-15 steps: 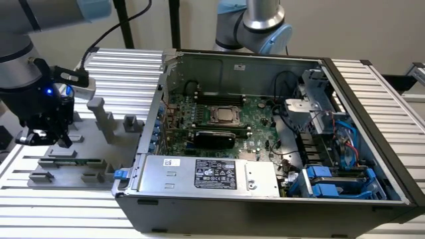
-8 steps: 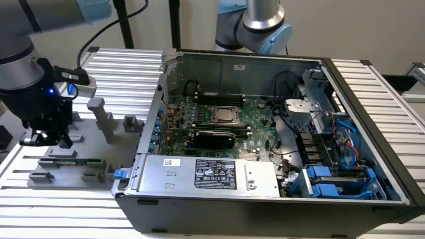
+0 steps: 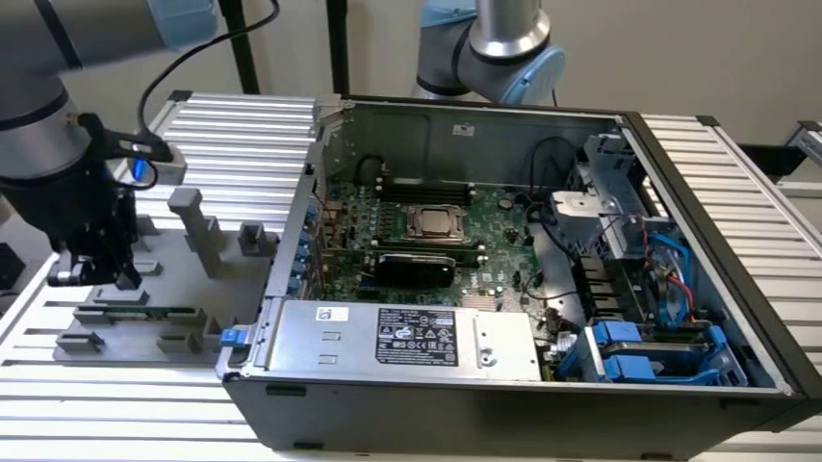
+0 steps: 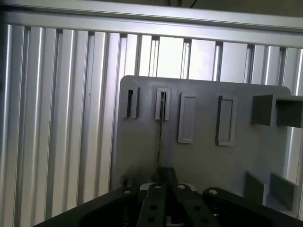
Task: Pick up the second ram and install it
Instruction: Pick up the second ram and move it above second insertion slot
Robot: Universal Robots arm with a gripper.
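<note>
Hand (image 3: 96,273) hangs above the grey tray; it is closed. Just below, the second ram (image 3: 139,312) stands on edge in its holders. A clean pick likely wants a centred, square grip and straight lift, keeping it level toward the open computer case (image 3: 540,423), rightward.

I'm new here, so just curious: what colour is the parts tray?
Plain grey, clearest in the wrist view.

Arm at ten o'clock in the exterior view

Its gripper (image 3: 98,271) points down toward six o'clock.
</note>
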